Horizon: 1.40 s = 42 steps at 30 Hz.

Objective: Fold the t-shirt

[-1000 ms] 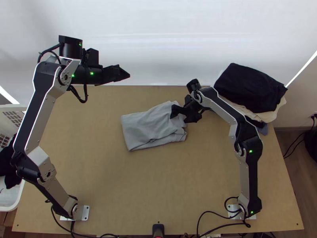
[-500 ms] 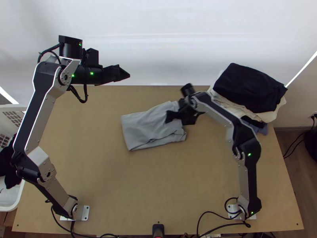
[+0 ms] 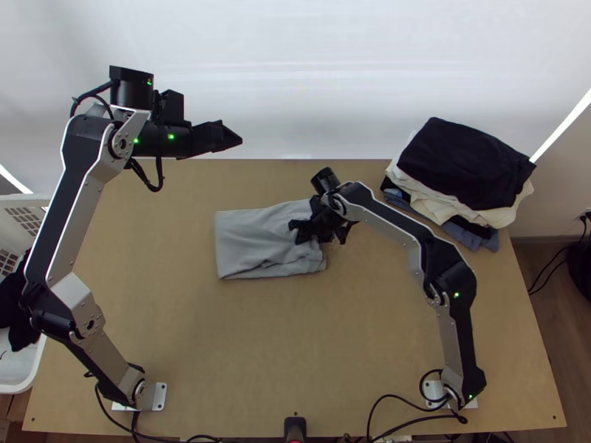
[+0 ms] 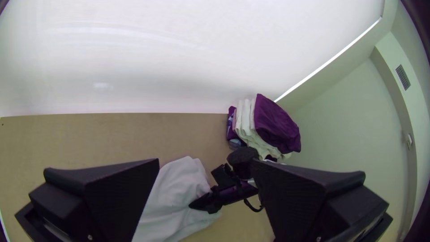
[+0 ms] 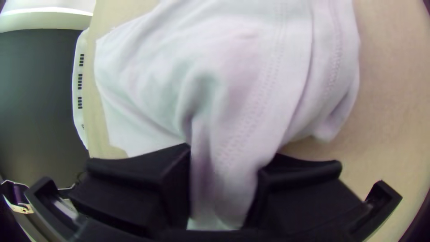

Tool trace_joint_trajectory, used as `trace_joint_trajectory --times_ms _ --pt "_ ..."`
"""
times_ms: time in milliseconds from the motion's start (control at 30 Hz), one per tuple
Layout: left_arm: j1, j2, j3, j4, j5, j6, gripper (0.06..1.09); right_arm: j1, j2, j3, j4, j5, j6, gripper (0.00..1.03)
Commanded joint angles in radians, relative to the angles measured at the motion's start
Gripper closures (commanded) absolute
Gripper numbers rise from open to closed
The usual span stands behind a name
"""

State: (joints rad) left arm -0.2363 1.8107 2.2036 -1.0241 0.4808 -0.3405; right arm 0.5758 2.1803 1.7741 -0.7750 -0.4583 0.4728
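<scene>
The grey t-shirt (image 3: 247,240) lies mid-table as a folded, roughly rectangular bundle, creased along its near side. Above the table's far edge, well away from the cloth, is my left gripper (image 3: 241,140); its own wrist view shows the left gripper (image 4: 205,165) open, the shirt (image 4: 172,201) lying beyond its fingers. My right gripper (image 3: 297,230) is at the shirt's right end. Seen from its wrist, the right gripper (image 5: 229,154) is shut on a bunched fold of the shirt (image 5: 215,67), a thick pinch of fabric between the fingers.
A stack of folded clothes, black on top (image 3: 469,162), stands at the table's far right corner. Beyond the left edge is a white basket (image 3: 26,376) with dark cloth in it. Wooden table surface (image 3: 258,340) lies between the shirt and the near edge.
My right gripper has moved left and slightly nearer in the top view. The shirt has slid left with it and turned a little, its left edge now straighter. The left arm has kept still.
</scene>
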Motion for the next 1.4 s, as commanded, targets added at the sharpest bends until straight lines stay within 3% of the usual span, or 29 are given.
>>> trace_joint_trajectory --times_ms 0,300,467,733,933,1367 --pt "0.005 -0.039 0.01 -0.007 -0.005 0.005 0.1 -0.033 -0.171 0.001 0.026 -0.003 0.036 1.0" --pt "0.005 -0.039 0.01 -0.001 -0.005 0.005 0.1 -0.14 -0.367 0.165 0.056 -0.003 0.093 1.0" --pt "0.005 -0.039 0.01 -0.001 -0.005 0.005 0.1 -0.241 -0.381 0.294 0.056 -0.008 0.092 1.0" --pt "0.005 -0.042 0.01 -0.001 -0.005 0.005 0.1 -0.455 -0.326 0.509 0.069 -0.1 0.102 1.0" --pt "0.008 -0.042 0.01 -0.001 -0.005 0.005 0.1 -0.596 -0.329 0.515 0.174 -0.14 0.101 1.0" --pt "0.006 -0.047 0.018 0.001 -0.01 0.005 0.1 -0.735 -0.321 0.438 0.168 -0.172 0.063 1.0"
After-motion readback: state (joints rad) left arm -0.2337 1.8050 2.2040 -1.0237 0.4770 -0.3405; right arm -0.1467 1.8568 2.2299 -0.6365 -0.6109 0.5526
